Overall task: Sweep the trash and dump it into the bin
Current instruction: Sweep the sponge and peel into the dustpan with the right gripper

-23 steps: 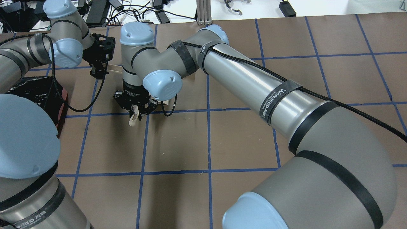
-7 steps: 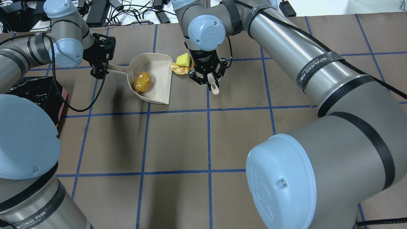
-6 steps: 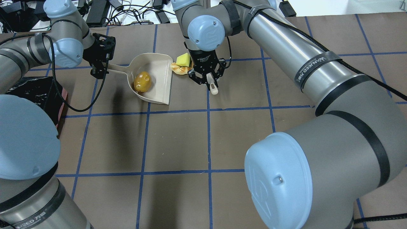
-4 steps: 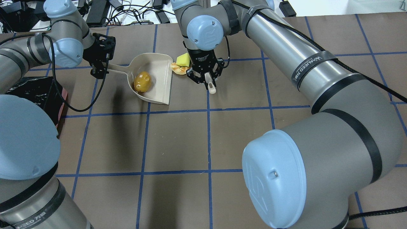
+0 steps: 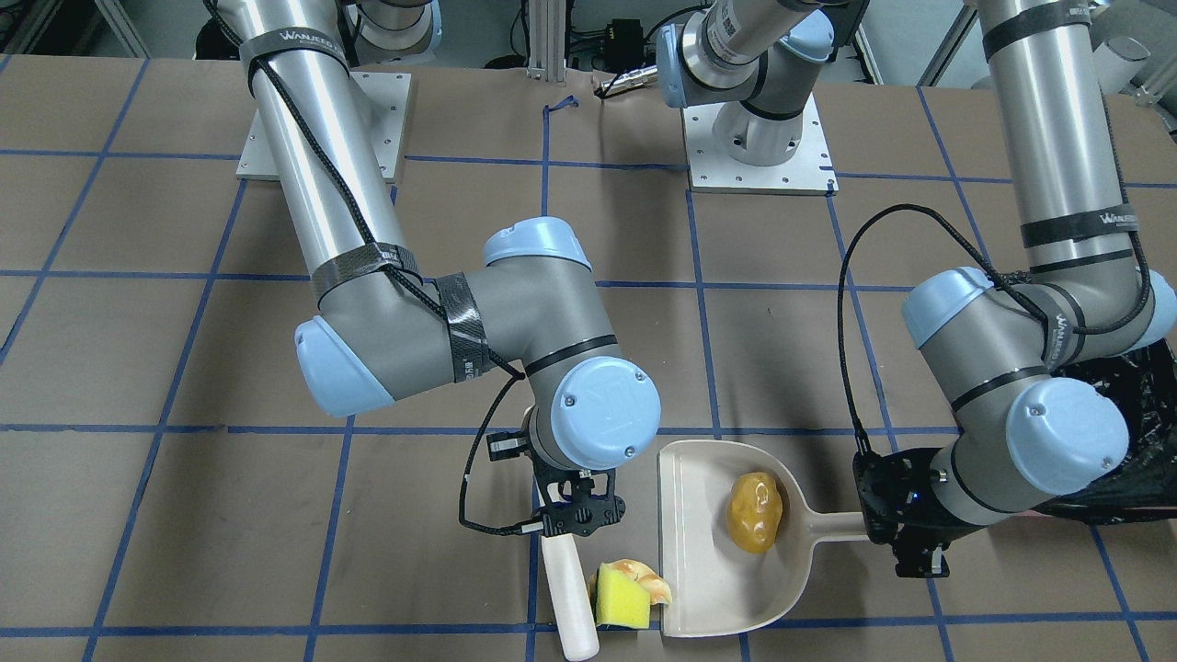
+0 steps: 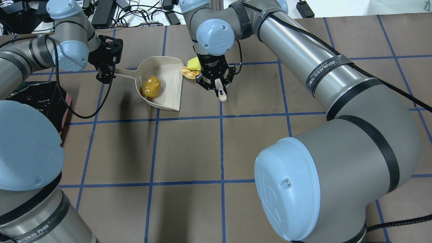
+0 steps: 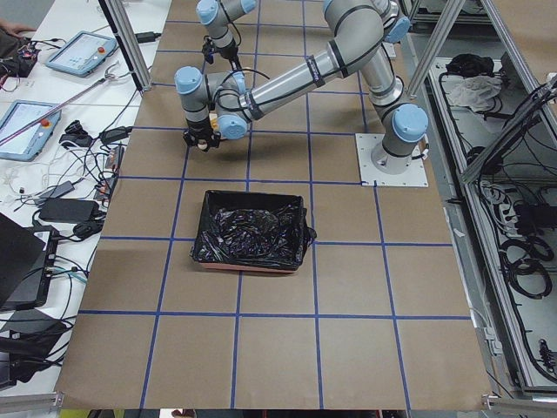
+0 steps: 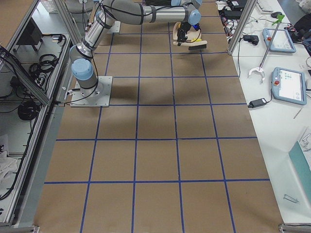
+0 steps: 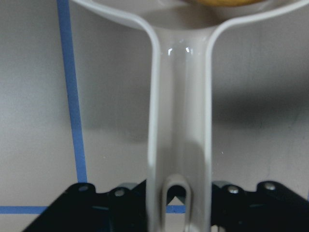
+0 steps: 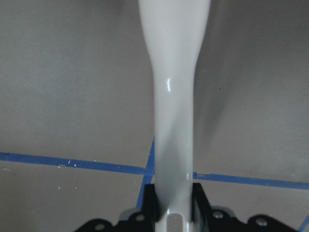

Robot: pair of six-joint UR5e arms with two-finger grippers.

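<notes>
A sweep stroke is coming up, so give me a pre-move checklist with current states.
1. Left fingers shut on dustpan handle: ok.
2. Right fingers shut on brush: ok.
3. Sponge and pastry just outside dustpan mouth: ok.
4. Brush on their side away from the dustpan: ok.
5. Potato inside dustpan: ok.
6. Bristles on table: cannot tell, hidden.

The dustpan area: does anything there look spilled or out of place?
Nothing is damaged or spilled. One yellow-brown lump lies in the dustpan, while a yellow block and an orange-white scrap sit on the table just outside its open edge, next to the white handle that the right hand holds.
</notes>
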